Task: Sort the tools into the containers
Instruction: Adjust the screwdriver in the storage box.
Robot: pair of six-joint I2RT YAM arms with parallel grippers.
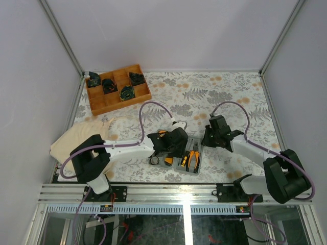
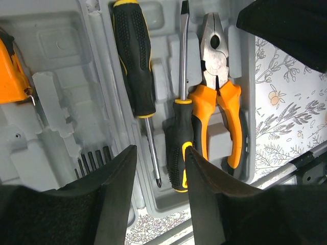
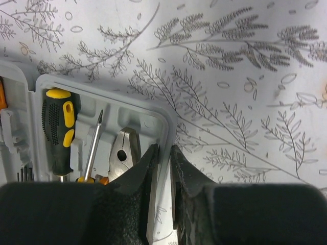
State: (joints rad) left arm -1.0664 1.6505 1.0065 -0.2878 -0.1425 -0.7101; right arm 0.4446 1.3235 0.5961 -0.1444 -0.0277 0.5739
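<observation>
The grey container [image 1: 180, 164] lies open between the arms. In the left wrist view its tray [image 2: 66, 102] holds two black-and-yellow screwdrivers [image 2: 134, 56] [image 2: 179, 143], orange-handled pliers [image 2: 217, 92], an orange tape measure [image 2: 10, 71] and a row of bits [image 2: 92, 161]. My left gripper [image 2: 159, 153] hovers open over the screwdrivers, holding nothing. My right gripper [image 3: 163, 148] is closed on the container's right rim [image 3: 112, 94], one finger inside by the pliers' head [image 3: 125, 148] and one outside. A small black ring [image 1: 154, 161] lies at the container's near left.
A brown wooden divided tray [image 1: 117, 89] with black parts stands at the back left. A beige cloth [image 1: 84, 138] lies at the left by the left arm. The floral tablecloth [image 1: 225, 97] is walled in on three sides.
</observation>
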